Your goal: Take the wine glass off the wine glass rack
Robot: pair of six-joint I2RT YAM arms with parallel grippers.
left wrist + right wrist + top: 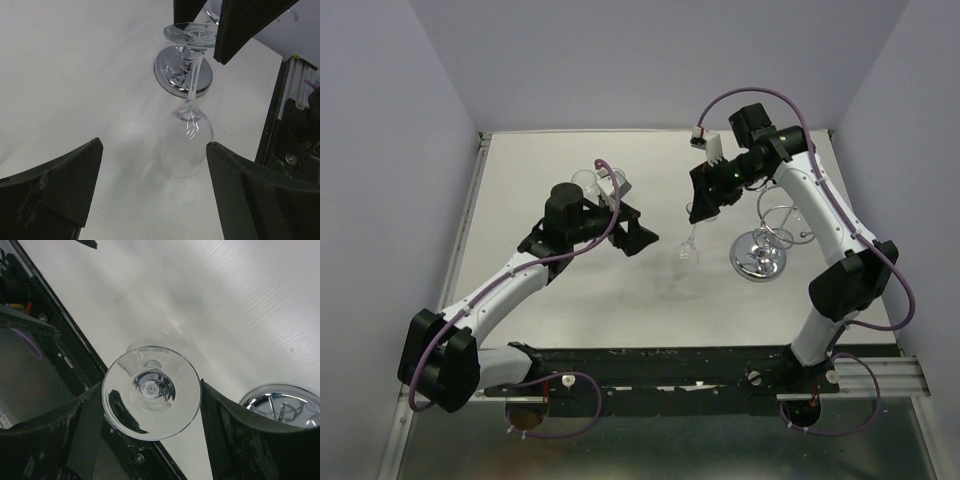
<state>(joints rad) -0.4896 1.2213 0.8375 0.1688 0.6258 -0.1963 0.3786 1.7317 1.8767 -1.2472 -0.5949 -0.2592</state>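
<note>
The wine glass [185, 145] was off the wine glass rack [760, 255] and hung upside down, foot up and bowl down, over the white table [570, 300]. The right gripper [700, 212] had it by the foot. In the right wrist view the round foot sat between the two black fingers [230, 440], its rim meeting one on either side, so it was pinched there. I could not tell whether the rim of the bowl touched the tabletop or hung just above it.

The rack stood just beside the glass, on the side towards the right arm. Its mirrored disc base rested flat on the table and its wire loops curled above it, near the right arm's forearm. Base and glass were close but apart.

The left gripper [640, 230] was held at about the right gripper's height on the other side of the glass with its fingers spread wide and nothing between them. From its wrist camera the glass stood straight ahead, with the rack's base behind it and the right gripper's fingers above.

A clear round shape [585, 180] showed behind the left arm's wrist, too hidden to identify. A black rail [670, 365] ran along the near edge of the table between the arm bases, and purple cables [750, 95] looped off both arms.
</note>
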